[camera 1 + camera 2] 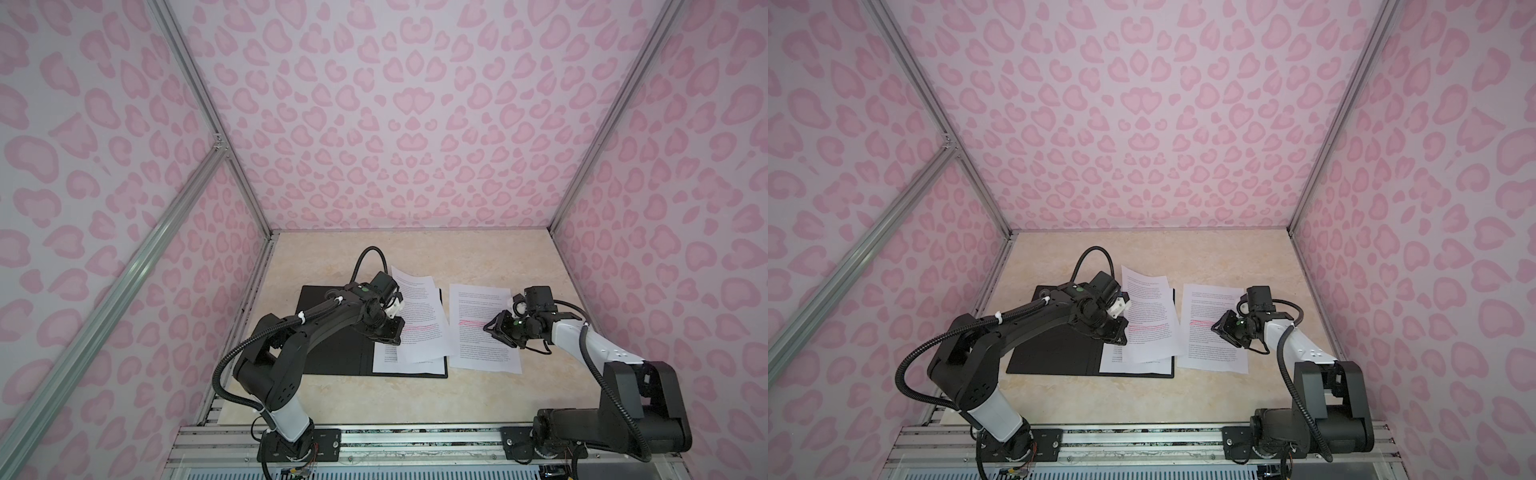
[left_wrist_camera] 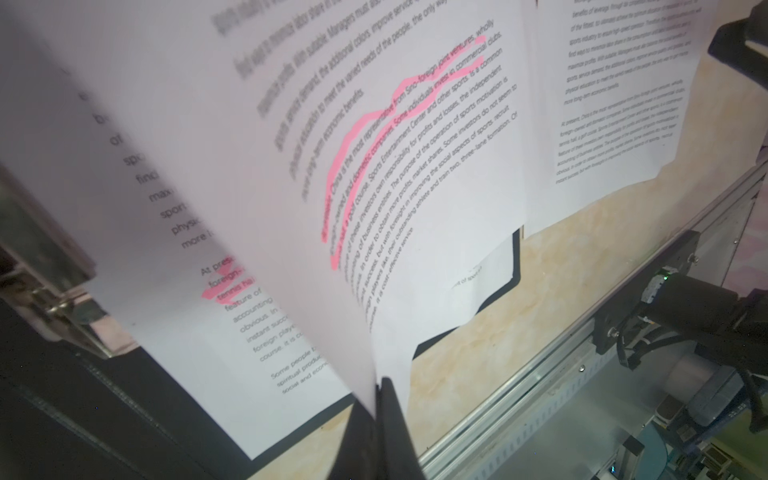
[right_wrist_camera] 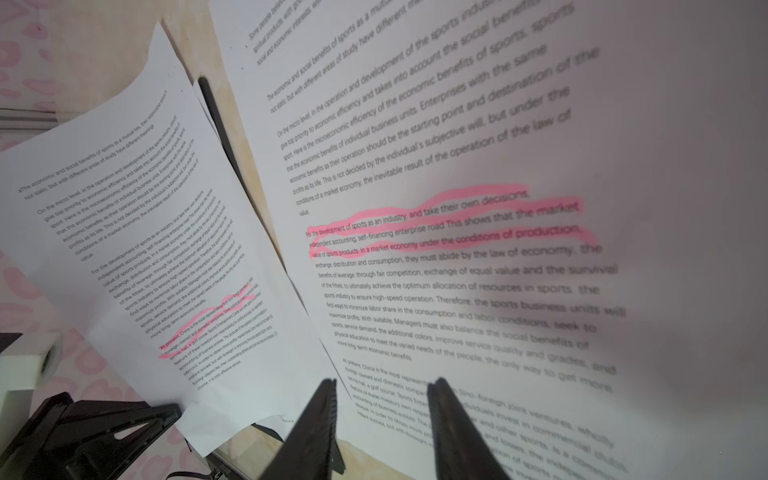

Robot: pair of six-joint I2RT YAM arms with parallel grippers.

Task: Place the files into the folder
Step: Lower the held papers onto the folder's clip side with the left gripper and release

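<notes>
The folder point(image 1: 345, 357) point(image 1: 1054, 357) lies open on the table, black inside up, with its metal clip point(image 2: 50, 291) at the spine. One of the files point(image 1: 390, 365) point(image 2: 232, 353) lies flat on its right half. A second sheet point(image 1: 419, 324) point(image 2: 291, 124) is raised at an angle over it, my left gripper point(image 1: 392, 332) point(image 2: 380, 384) shut on its near left edge. A third sheet point(image 1: 482, 332) point(image 3: 457, 145) lies on the table to the right of the folder. My right gripper point(image 1: 492, 328) point(image 3: 384, 382) hovers open over that sheet's middle, holding nothing.
The beige table point(image 1: 415, 257) is enclosed by pink patterned walls on three sides. An aluminium rail point(image 1: 415, 440) with both arm bases runs along the front edge. The folder's left edge lies close to the left wall frame point(image 1: 253, 316).
</notes>
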